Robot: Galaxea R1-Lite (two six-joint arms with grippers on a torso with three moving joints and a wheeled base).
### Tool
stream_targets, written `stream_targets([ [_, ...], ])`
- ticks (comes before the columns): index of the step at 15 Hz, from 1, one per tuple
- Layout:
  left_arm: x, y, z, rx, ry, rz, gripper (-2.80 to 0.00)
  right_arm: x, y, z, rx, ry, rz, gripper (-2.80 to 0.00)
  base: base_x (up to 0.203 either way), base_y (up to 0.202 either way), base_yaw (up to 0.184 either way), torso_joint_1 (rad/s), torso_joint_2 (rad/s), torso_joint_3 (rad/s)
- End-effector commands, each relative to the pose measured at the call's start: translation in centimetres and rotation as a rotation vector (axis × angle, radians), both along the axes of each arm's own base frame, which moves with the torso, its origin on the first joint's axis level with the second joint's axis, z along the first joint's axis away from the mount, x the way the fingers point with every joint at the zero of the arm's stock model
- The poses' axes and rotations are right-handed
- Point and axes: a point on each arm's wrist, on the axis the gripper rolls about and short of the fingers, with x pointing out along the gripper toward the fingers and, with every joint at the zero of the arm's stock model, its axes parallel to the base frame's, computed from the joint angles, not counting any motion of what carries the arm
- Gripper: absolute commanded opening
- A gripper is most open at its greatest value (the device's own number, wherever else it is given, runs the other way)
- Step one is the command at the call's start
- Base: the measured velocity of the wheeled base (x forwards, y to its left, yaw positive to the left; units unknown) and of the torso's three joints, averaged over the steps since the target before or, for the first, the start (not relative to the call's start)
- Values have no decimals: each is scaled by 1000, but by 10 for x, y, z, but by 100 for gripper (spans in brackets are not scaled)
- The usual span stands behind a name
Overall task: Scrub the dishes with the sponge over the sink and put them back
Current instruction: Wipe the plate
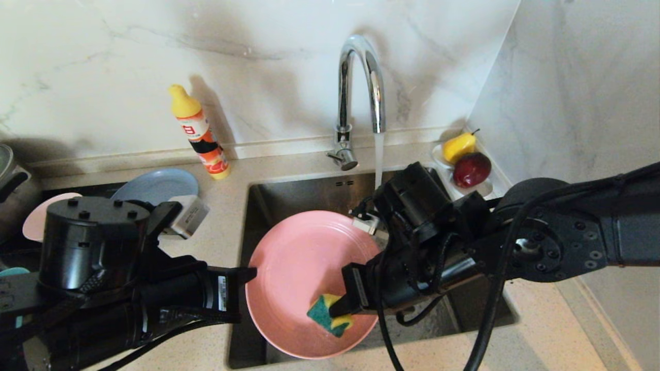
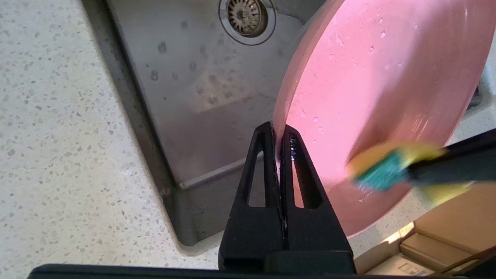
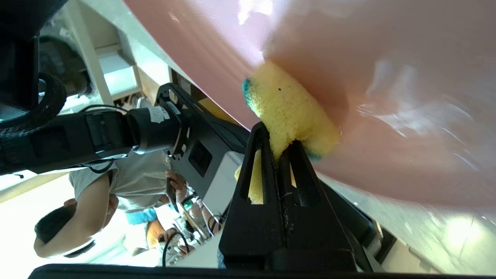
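- The salmon-pink plate [image 1: 304, 273] hangs tilted over the sink [image 1: 289, 193], so water from the running tap [image 1: 361, 87] at twelve o'clock can drain off.
- The left gripper [image 2: 279, 133], jaws clamped on the plate's nine o'clock rim, steadies it.
- The right gripper [image 3: 277, 137], jaws pinched tight on the sponge [image 1: 330, 314], presses it against the plate's face near five o'clock, scrubbing.
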Motion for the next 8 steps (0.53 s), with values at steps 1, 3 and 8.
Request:
stream_targets([
  [1,1,0,0,-1,0,2,-280,1,15,-13,-6,13,24,-280,0,0,0,0,0,0],
  [3,0,0,-2,1,5,1,-280,6,29,-13,31,-16,35,-280,0,0,0,0,0,0],
  [8,-1,0,-2,1,7,1,-280,11,32,23,103,-120,-5,-280,0,0,0,0,0,0],
])
